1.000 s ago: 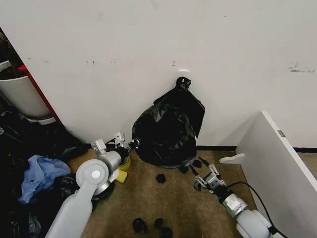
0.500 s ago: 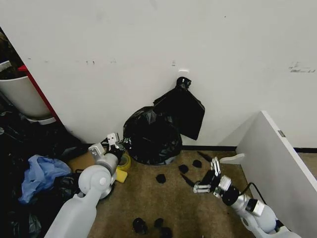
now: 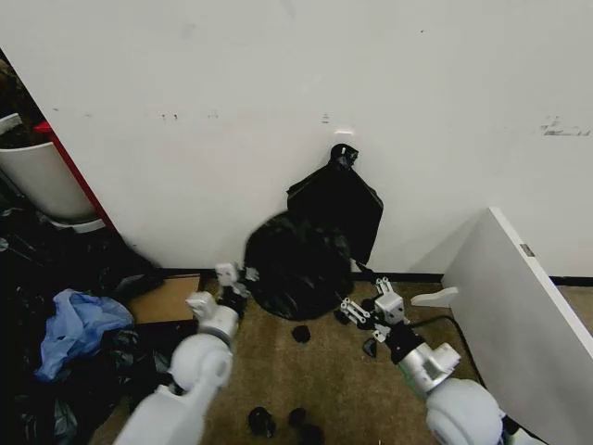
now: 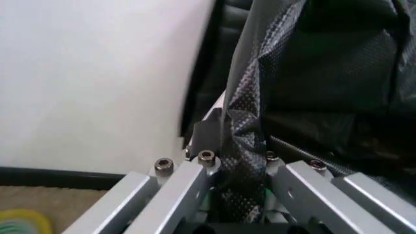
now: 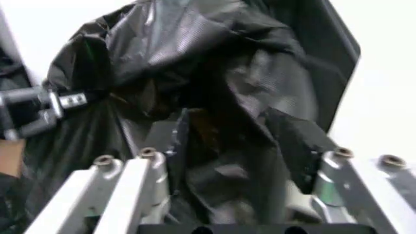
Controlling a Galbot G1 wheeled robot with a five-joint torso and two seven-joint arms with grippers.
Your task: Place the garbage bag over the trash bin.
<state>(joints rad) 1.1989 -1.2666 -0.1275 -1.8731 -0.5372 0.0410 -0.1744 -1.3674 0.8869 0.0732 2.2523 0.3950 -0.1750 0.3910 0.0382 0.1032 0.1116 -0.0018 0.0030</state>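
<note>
The garbage bag [image 3: 295, 267] is a glossy black crinkled mound held up off the floor in front of the wall. The trash bin is hidden. My left gripper [image 3: 238, 275] sits at the bag's left edge. In the left wrist view this gripper [image 4: 237, 161] is shut on a fold of the garbage bag's film [image 4: 312, 73]. My right gripper [image 3: 364, 311] is at the bag's lower right side. In the right wrist view it [image 5: 237, 156] stands open, with folds of the garbage bag [image 5: 195, 73] lying between its fingers. The left gripper [image 5: 39, 109] also shows there, on the bag's far side.
A flat matte black bundle [image 3: 338, 206] hangs on the wall behind the bag. A white tub with a red bar [image 3: 37, 181] stands far left, above a blue bag [image 3: 74, 324] and cardboard [image 3: 167, 297]. Small black lumps [image 3: 301, 334] dot the floor. A white panel [image 3: 528, 306] closes the right.
The garbage bag has shifted to the right, and my left gripper has gone with it. My right gripper has moved up to the bag's lower right side.
</note>
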